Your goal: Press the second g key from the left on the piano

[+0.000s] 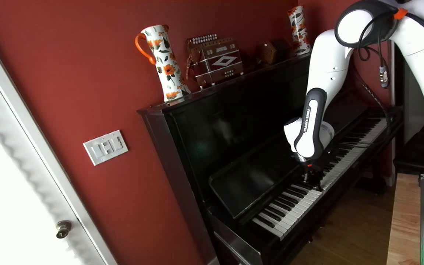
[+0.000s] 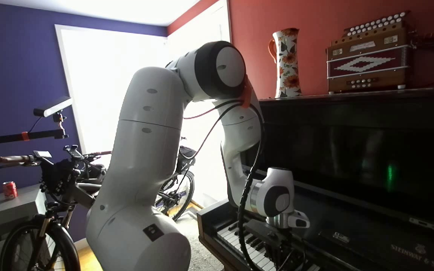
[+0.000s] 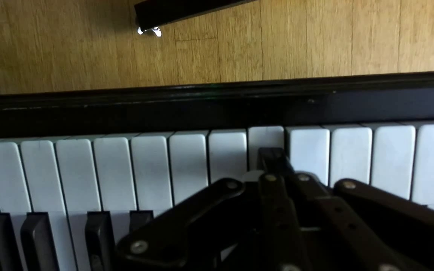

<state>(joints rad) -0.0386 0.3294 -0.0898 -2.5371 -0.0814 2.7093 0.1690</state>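
my claw (image 3: 272, 153) is clenched, its fingertips (image 3: 271, 151) together, touching one white key (image 3: 266, 136) near the front of the piano (image 1: 212, 125)

Franka Emika Panda arm (image 2: 149, 150): rounded, white, oval grey caps (image 2: 148, 108) | black joint ring (image 2: 204, 71), orange strap (image 2: 246, 94) at its edge | "FRANKA EMIKA" lettering (image 1: 307, 119) | black cable (image 2: 252, 173), metal connector (image 1: 383, 76) | dark square label (image 2: 153, 232), pale icon | silver wrist band (image 2: 254, 197) | Robotiq gripper (image 3: 273, 154): black jointed links (image 3: 185, 216), round screws (image 3: 139, 247) near their edges

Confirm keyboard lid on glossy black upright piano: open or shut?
Open: the white and black keys lie exposed in all three views.
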